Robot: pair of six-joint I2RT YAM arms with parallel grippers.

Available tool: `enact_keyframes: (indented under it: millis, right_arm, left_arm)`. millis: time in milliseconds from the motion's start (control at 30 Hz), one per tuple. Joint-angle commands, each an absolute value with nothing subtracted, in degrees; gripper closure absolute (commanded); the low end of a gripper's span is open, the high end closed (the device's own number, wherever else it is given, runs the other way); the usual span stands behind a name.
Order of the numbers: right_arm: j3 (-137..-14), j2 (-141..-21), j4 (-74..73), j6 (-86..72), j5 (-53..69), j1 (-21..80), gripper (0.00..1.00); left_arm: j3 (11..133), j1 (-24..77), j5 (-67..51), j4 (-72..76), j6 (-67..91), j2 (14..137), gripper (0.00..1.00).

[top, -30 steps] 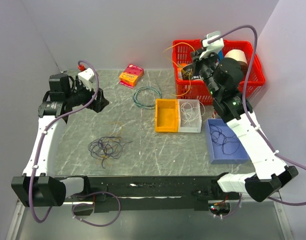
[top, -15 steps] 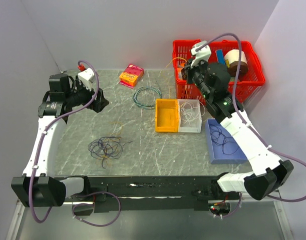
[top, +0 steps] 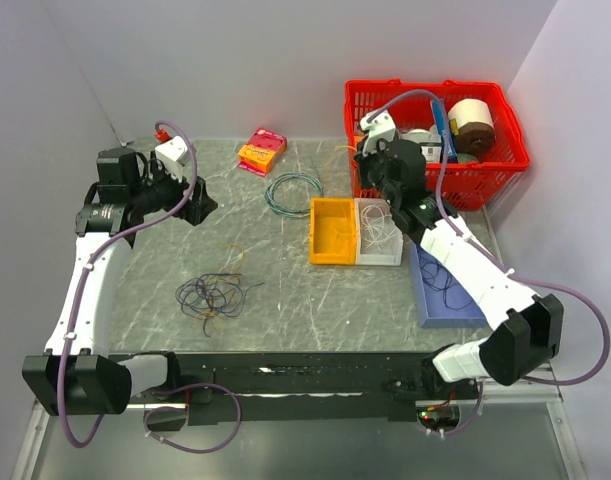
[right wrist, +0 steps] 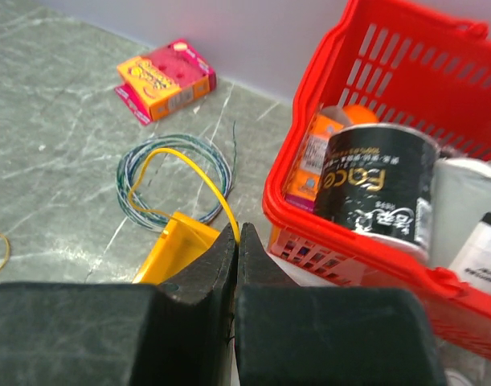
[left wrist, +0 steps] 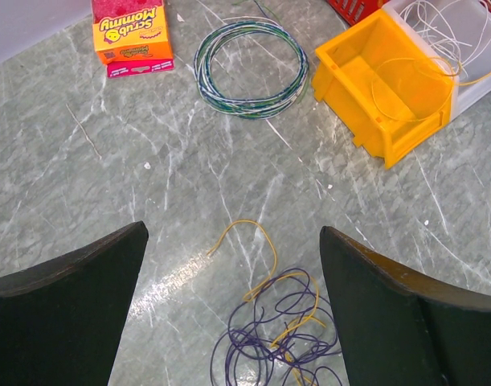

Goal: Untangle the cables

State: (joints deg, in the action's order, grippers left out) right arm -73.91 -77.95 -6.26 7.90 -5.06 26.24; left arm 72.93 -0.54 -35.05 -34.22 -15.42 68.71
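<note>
Your right gripper (right wrist: 236, 240) has its fingers pressed together on a yellow strand (right wrist: 181, 157), which leaves the tips and arches out and leftward, dropping beside the bin (right wrist: 177, 245). Only the right wrist view shows this pinch. Your left gripper (left wrist: 233, 237) is spread wide, holding nothing; the tangle (left wrist: 281, 338) appears between its fingers with no clear axis, though the top view puts it well apart from them.

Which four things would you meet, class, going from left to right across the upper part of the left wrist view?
Scrub Mommy box → blue-green wire coil → yellow bin → clear bin
</note>
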Motion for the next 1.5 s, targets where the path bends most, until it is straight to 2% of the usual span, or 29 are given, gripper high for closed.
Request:
enact_keyframes:
  millis: [0,733,1000,1200,1233,1267,1333,1367,1433,1467]
  right_arm:
    - [-72.51,-80.15,-2.11,6.07,-5.18,25.58,1.0]
    - [-62.67,-92.63,2.02,1.67,-4.66,25.93,1.0]
    - [-66.44,-98.26,-2.28,2.55,-3.69,26.46,1.0]
    - [-69.96,-101.34,-5.36,3.69,-2.37,26.46,1.0]
    - [-70.13,-101.25,-5.71,3.87,-2.46,26.54,0.98]
    - [-70.22,-101.08,-6.41,3.95,-2.37,26.63,0.91]
    - [-69.79,-99.5,-6.5,4.65,-2.37,26.81,0.7]
    - [-69.35,-98.71,-6.33,5.01,-2.29,27.07,0.54]
    - [-68.47,-96.17,-6.06,6.23,-3.07,27.77,0.41]
    - [-68.38,-95.37,-6.15,6.59,-3.6,28.21,0.39]
  left_arm:
    - [74.27,-0.35,-35.25,-33.84,-16.52,66.89,0.05]
    - [73.48,-0.44,-35.59,-33.57,-16.79,67.76,0.05]
    - [71.99,-0.35,-35.33,-32.78,-16.61,68.11,0.05]
    - [66.37,-0.44,-32.61,-32.08,-17.4,68.03,0.05]
    - [64.62,-0.35,-32.17,-31.99,-17.49,67.94,0.05]
    - [63.64,-0.44,-31.56,-31.91,-17.84,67.85,0.04]
    - [61.8,-0.35,-29.89,-31.9,-18.98,67.94,0.02]
    - [60.05,-0.44,-29.36,-31.99,-19.33,68.03,0.01]
    - [57.76,-0.44,-28.48,-32.25,-20.3,68.47,0.01]
    - [57.14,-0.44,-28.3,-32.52,-20.65,68.9,0.03]
